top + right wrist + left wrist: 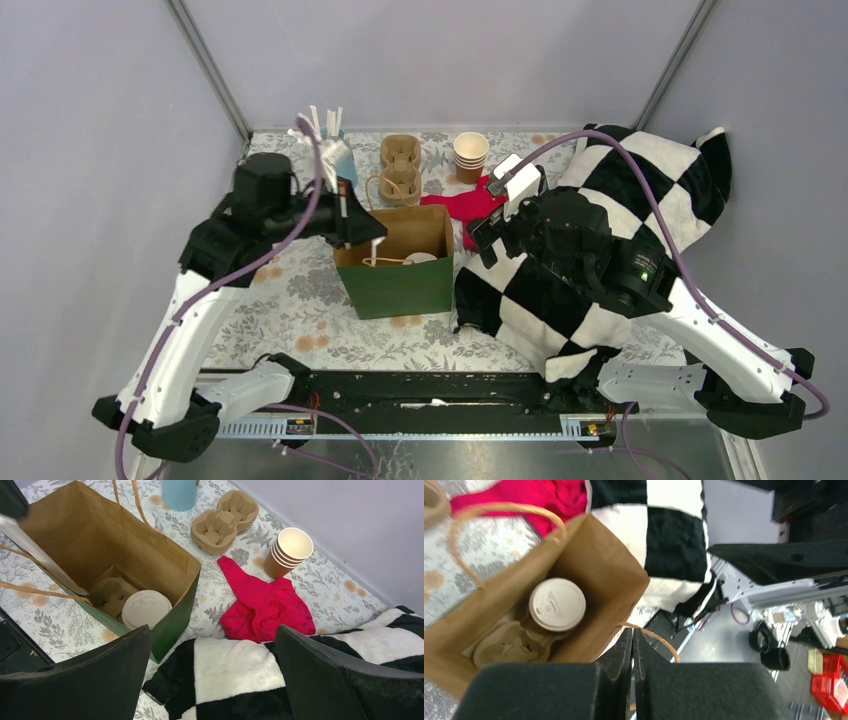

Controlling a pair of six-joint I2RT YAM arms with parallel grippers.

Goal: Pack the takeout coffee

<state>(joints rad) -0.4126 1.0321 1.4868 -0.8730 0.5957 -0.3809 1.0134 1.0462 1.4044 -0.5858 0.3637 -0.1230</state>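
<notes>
Leftmost in the top view, left gripper (377, 243) at ten o'clock of the paper bag (395, 290), reaching over its rim. Fingers (621, 652) pressed together in the left wrist view, holding nothing, the bag handle (656, 638) running past them. In the right wrist view, both strands of that handle loose and apart.

Behind, at eleven o'clock of the bag, a blue holder (337, 158) of white sticks.

Bag upright and open, green outside, brown inside, on the floral tablecloth (290, 290). Inside, the takeout coffee (557, 604) upright, white lid on, seated in a pulp cup carrier (506, 647), toward the bag's three o'clock end as seen from above. From overhead only a sliver of lid visible. Both wrist views straight down onto the lid, cup body hidden.

At twelve o'clock of the bag, a second pulp carrier (400, 165), its pockets plain in the top and right wrist views. At one o'clock, a stack of lidless paper cups (470, 155), with a red cloth (465, 205) just beside it.

Right gripper (212, 637) at two o'clock of the bag, fingers spread wide with nothing between them, above a black-and-white checkered blanket (620, 200).
</notes>
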